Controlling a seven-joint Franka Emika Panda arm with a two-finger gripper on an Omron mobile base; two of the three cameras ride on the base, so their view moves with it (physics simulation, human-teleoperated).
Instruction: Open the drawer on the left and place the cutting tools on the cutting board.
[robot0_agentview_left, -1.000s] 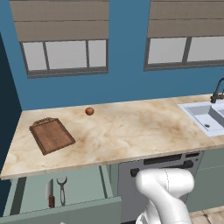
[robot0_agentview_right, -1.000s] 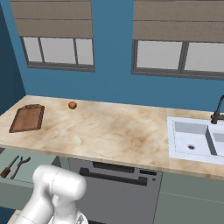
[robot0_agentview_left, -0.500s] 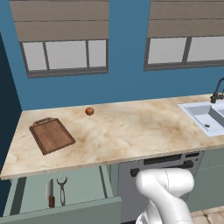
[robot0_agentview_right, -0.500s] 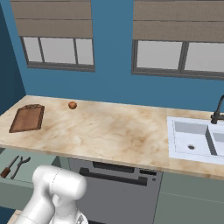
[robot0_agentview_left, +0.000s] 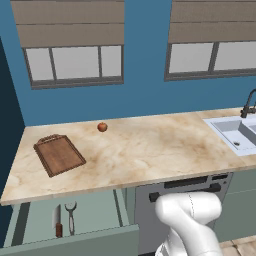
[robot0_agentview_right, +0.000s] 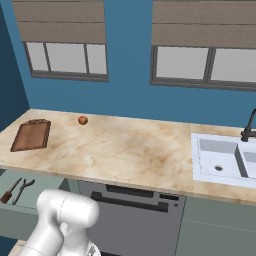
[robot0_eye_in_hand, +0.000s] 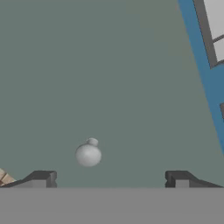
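The sage drawer (robot0_agentview_left: 98, 215) stands pulled out below the counter's left end. Inside lie two cutting tools, a slim knife (robot0_agentview_left: 58, 220) and a forked dark utensil (robot0_agentview_left: 71, 218); from the right side the same drawer (robot0_agentview_right: 42, 189) shows the knife (robot0_agentview_right: 9, 190) and utensil (robot0_agentview_right: 23, 190). The reddish-brown cutting board (robot0_agentview_left: 59, 155) (robot0_agentview_right: 31, 135) rests bare on the counter's left part. In the hand view my gripper (robot0_eye_in_hand: 109, 179) faces the flat drawer front (robot0_eye_in_hand: 109, 78), fingers wide apart and open, the white knob (robot0_eye_in_hand: 89, 153) just above them and untouched.
A small orange-red ball (robot0_agentview_left: 102, 127) sits on the counter behind the board. A white sink (robot0_agentview_left: 235, 132) with a dark faucet is at the right end. A dark grey panel with a black bar handle (robot0_agentview_left: 186, 188) sits right of the drawer.
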